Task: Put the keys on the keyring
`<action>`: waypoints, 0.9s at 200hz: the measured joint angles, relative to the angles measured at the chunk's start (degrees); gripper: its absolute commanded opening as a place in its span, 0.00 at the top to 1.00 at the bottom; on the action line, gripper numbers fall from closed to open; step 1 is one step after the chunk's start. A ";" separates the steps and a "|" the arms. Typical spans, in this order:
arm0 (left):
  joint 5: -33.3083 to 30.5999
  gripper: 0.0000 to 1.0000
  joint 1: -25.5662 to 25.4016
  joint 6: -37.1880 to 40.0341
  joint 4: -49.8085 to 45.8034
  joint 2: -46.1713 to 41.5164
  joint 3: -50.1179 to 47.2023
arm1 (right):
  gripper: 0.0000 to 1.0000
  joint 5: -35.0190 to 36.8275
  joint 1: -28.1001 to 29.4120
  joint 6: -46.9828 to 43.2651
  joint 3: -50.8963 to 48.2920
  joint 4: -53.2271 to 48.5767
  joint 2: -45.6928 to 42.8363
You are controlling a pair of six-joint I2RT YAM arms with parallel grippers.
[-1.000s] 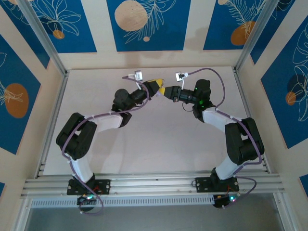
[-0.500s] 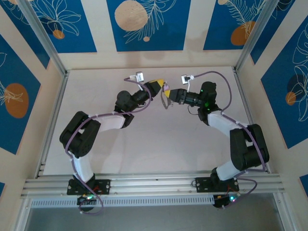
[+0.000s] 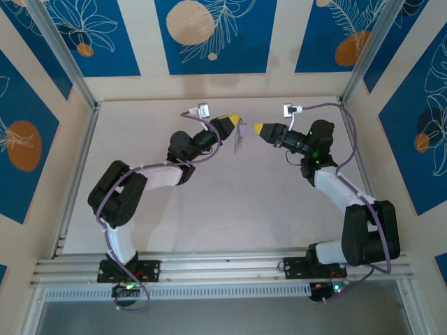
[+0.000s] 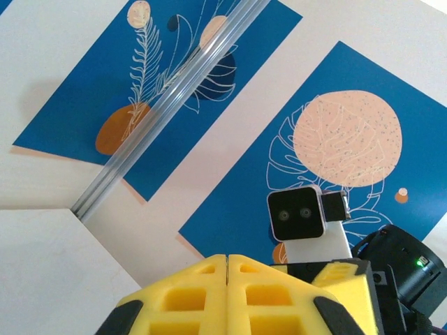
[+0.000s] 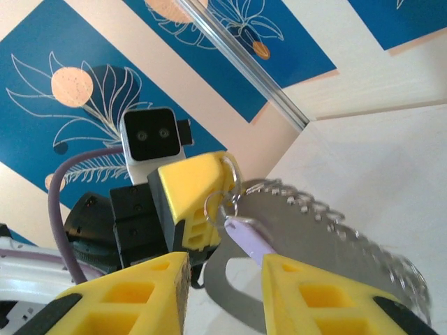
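My left gripper [image 3: 235,118] is shut on the keyring [image 3: 242,134], which hangs from its yellow tip above the back of the table. In the right wrist view the left gripper [image 5: 222,162] pinches a thin wire loop. The dark-grey keyring [image 5: 314,241] curves below it, fringed with small silver rings. The lilac-headed key [image 5: 248,238] dangles from a small ring beside that tip. My right gripper [image 5: 223,262] is open, a short way from the key, with nothing between its fingers. It sits to the right of the keyring [image 3: 259,128]. In the left wrist view the left fingers [image 4: 209,279] are pressed together.
The right arm's wrist camera [image 4: 300,216] faces the left gripper closely. Cream walls with blue leaf panels [image 3: 209,35] and aluminium posts [image 3: 63,56] enclose the pale table [image 3: 230,209]. Purple cables [image 3: 307,106] loop off both wrists.
My right gripper has opened and drawn back to the right, away from the left gripper. The keyring with the lilac key stays hanging from the left gripper, which barely moved.
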 measured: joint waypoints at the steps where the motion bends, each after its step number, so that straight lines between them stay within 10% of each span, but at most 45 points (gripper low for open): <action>1: 0.00 1.00 0.00 -0.04 0.02 0.02 0.00 | 0.66 0.04 0.02 0.09 0.04 0.09 0.09; 135: 0.44 1.00 -0.44 -0.35 0.20 0.24 0.22 | 0.66 0.98 3.67 9.79 7.30 14.45 13.90; 180: 0.37 1.00 -0.42 -0.35 0.20 0.48 0.22 | 0.82 0.61 4.70 10.86 8.37 15.96 14.97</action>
